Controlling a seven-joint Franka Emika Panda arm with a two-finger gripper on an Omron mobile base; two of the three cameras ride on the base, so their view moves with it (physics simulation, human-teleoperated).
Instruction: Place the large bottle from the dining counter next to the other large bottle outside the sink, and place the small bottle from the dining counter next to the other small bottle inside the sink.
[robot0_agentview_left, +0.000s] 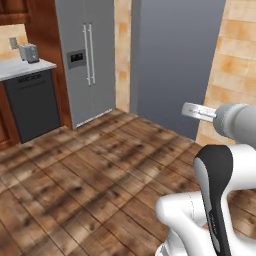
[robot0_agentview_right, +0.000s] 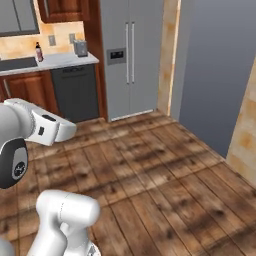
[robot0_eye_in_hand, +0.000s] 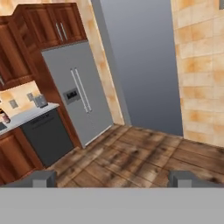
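A small dark bottle (robot0_agentview_right: 38, 52) stands on the counter (robot0_agentview_right: 50, 62) left of the toaster (robot0_agentview_right: 80, 48), too tiny to tell which. The picture edge cuts off the counter.

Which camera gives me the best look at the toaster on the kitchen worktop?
The left base view: the toaster sits largest there, its silver body clear on the worktop beside the fridge. In the right base view it is smaller and farther off. In the hand view it is small and tilted.

No legible text, labels or signs anywhere.
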